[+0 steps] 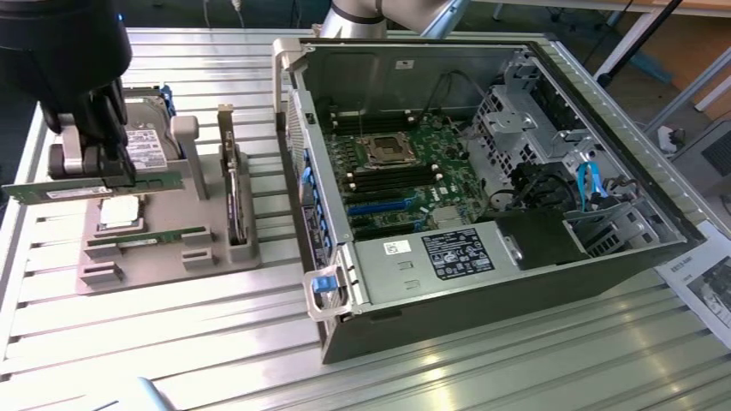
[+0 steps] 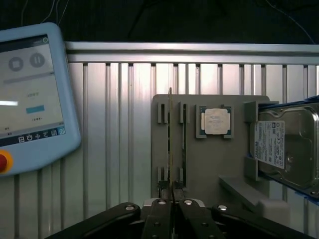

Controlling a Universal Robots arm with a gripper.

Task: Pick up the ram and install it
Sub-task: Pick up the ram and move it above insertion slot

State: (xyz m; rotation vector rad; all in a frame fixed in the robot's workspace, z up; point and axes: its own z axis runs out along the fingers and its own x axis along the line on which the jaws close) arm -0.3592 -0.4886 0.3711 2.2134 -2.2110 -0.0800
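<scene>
In the exterior view my gripper (image 1: pixel 98 175) hovers over the grey parts holder (image 1: pixel 171 257) on that view's left. It is shut on the ram (image 1: pixel 68 192), a long green stick held level above the holder. The wrist view sees the ram (image 2: pixel 170 144) edge-on, a thin line running out from between the black fingers (image 2: pixel 157 219) of the gripper (image 2: pixel 172 198). A second green stick (image 1: pixel 149 235) lies in the holder's slot. The open computer case (image 1: pixel 639 257) stands to the exterior view's right, and its motherboard (image 1: pixel 429 141) shows dark memory slots (image 1: pixel 389 182).
The holder also carries a square silver processor (image 2: pixel 215 121), a hard drive (image 2: pixel 286 144) and an upright expansion card (image 1: pixel 234 193). A blue teach pendant (image 2: pixel 30 94) lies on the ribbed metal table (image 1: pixel 171 342). Cables and a drive cage crowd the case's far side.
</scene>
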